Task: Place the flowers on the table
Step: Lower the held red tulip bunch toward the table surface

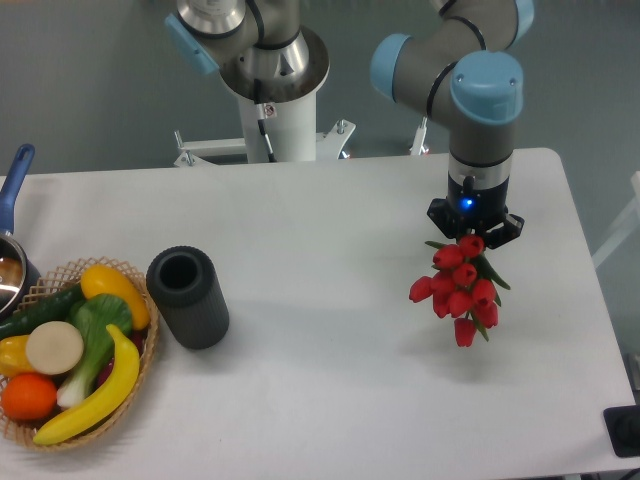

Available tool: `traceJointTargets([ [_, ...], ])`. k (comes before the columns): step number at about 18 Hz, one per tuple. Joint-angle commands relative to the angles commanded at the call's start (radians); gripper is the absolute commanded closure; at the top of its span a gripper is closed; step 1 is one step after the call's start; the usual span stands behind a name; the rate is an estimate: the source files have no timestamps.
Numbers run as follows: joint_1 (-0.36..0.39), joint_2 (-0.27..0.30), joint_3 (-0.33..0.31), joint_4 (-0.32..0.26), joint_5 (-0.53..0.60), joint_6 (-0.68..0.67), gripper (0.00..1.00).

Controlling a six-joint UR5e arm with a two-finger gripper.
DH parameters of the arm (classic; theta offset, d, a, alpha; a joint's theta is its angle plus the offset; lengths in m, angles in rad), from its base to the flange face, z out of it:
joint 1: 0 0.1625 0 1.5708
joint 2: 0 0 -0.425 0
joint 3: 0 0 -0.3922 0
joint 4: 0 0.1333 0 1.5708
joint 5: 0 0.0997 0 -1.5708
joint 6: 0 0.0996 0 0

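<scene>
- The arm reaches down from the upper right; its hand (pixel 474 232) points straight down over the right half of the tabletop (pixel 330 240).
- The hand pinches the flowers (pixel 458 290) at the stem end; the red buds hang below and spread toward the camera.
- A faint shadow lies on the tabletop below the bunch; whether the lowest bud touches the surface cannot be determined.
- A dark ribbed cylinder (pixel 188 297) stands upright, open end up, left of centre, well apart from the flowers.
- A wicker basket (pixel 140 300) sits at the left edge, just beside the cylinder, and holds a banana (pixel 95 395), a yellow pepper (pixel 112 288), an orange (pixel 28 396) and a leafy vegetable (pixel 95 330).
- A blue-handled pot (pixel 12 215) is cut off by the left edge.
</scene>
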Motion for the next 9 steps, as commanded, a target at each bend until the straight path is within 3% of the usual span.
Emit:
traceJointTargets([
  [8, -0.031, -0.029, -0.055, 0.014, 0.012, -0.003, 0.82],
  [9, -0.034, -0.031, -0.055, 0.014, 0.012, -0.002, 0.76],
])
